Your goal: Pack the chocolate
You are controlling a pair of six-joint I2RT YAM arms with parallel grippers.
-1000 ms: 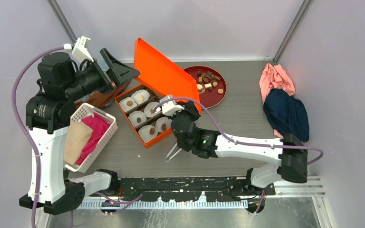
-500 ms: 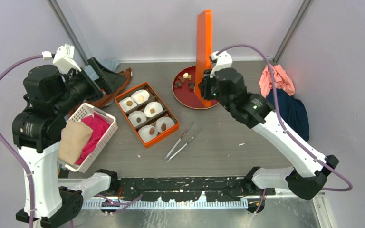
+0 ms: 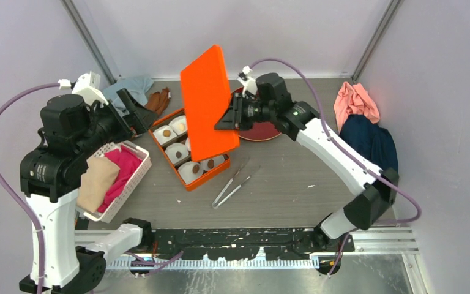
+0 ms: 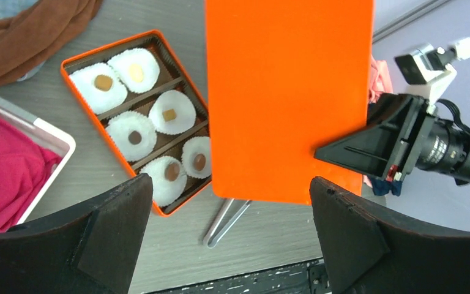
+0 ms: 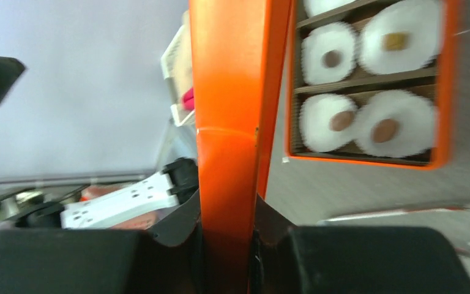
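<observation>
Above the orange box (image 3: pixel 205 177), the right gripper (image 3: pixel 229 119) holds the orange lid (image 3: pixel 208 101) tilted on edge.
Its arm stretches from the base up and leftward across the table, wrist turned sideways, jaws pinched on the lid's right edge. At the left, the other arm stands tall with its elbow folded and wrist angled down at the box. The left gripper (image 4: pixel 231 184) hangs with jaws wide apart, holding nothing. Chocolate (image 4: pixel 135 137) sits 1 piece in each of 6 white paper cups (image 4: pixel 180 104) inside the box.
</observation>
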